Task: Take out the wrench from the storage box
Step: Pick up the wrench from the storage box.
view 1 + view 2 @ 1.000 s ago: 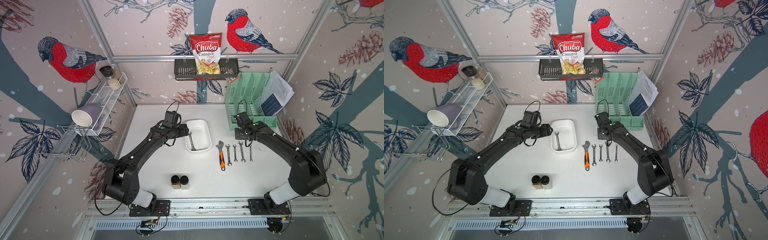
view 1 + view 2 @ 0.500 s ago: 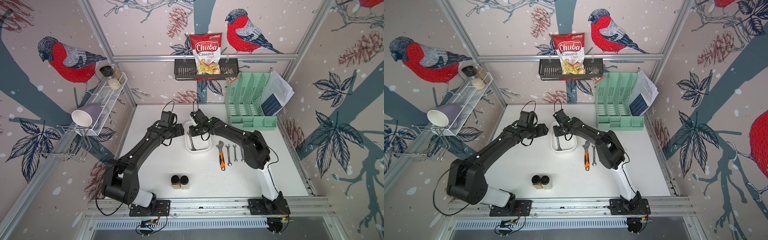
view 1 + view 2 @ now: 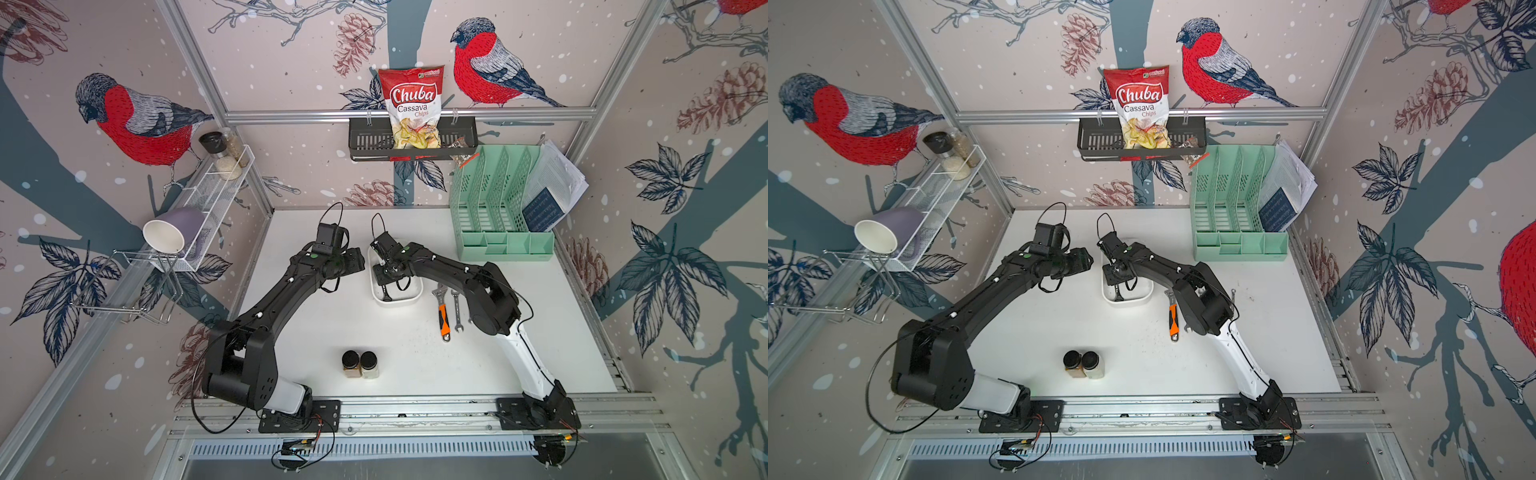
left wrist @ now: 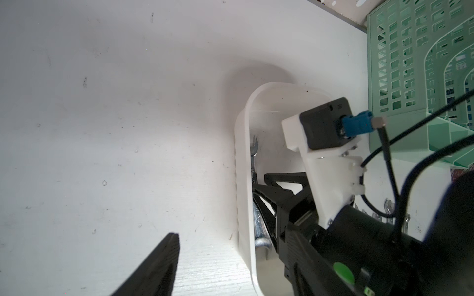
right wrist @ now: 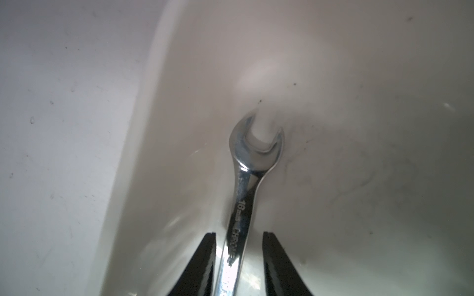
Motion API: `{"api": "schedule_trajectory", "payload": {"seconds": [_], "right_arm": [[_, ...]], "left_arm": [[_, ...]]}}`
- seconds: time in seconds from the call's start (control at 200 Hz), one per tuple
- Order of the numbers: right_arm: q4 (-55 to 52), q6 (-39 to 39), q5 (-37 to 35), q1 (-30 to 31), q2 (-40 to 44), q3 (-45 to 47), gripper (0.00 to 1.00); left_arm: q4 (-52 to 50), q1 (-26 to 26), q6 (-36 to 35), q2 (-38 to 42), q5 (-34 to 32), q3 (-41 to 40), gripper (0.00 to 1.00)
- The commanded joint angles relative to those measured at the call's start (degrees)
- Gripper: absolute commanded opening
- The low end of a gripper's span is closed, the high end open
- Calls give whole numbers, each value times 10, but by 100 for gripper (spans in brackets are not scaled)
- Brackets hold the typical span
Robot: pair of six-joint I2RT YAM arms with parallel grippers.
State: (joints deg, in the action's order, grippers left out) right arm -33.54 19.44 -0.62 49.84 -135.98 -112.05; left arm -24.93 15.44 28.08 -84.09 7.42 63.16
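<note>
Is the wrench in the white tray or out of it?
In: the silver open-ended wrench lies inside the shallow white plastic tray, straddled by the open right pincer.

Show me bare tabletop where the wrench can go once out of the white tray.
Free: the white table between the shallow white plastic tray and the two dark-lidded spice jars; also the front strip right of the jars. Crowded: right of the tray, where the orange-handled adjustable wrench and small spanners lie.

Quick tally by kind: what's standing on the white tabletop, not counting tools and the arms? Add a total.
Black-lidded jars: 2
Storage box: 1
File organiser: 1
Total: 4
</note>
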Motion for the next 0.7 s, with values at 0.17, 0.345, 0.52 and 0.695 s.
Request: {"api": "schedule_trajectory", "payload": {"seconds": [0.17, 0.345, 0.52, 0.695], "right_arm": [[-20, -5, -43, 10, -13, 1, 35], [-23, -5, -71, 6, -4, 25, 23], [-7, -2, -77, -14, 32, 70, 17], [2, -6, -79, -32, 51, 101, 16]], "left_arm": [[7, -3, -6, 5, 6, -2, 71], [8, -3, -6, 4, 4, -3, 71], [9, -3, -5, 0, 6, -3, 71], [10, -3, -4, -1, 6, -3, 71]]}}
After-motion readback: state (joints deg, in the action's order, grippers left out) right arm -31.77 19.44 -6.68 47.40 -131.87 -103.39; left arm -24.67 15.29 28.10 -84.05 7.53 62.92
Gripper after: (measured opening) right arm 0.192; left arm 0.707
